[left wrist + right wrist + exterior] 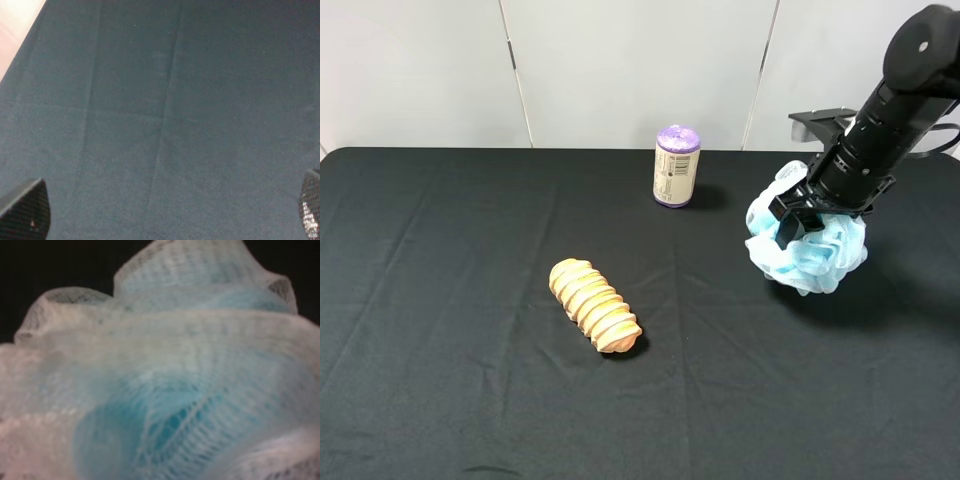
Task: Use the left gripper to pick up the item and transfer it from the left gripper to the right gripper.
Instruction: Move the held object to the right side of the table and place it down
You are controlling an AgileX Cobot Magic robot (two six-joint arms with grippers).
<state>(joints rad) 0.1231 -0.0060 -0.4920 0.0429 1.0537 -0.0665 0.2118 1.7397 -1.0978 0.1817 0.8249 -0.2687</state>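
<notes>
One arm alone is near the bath pouf (810, 245): the right gripper (798, 216) is buried in its ruffles at the table's right, jaw gap hidden, while the left gripper (160, 212), fingers wide apart and empty, faces only bare black cloth (160, 100).

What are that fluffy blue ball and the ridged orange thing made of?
The blue ball looks like soft nylon-type mesh: the right wrist view shows fine open netting gathered in translucent ruffles. The orange thing looks like matte foam or soft plastic, going by its smooth, unglossy ridges; that is a guess.
</notes>
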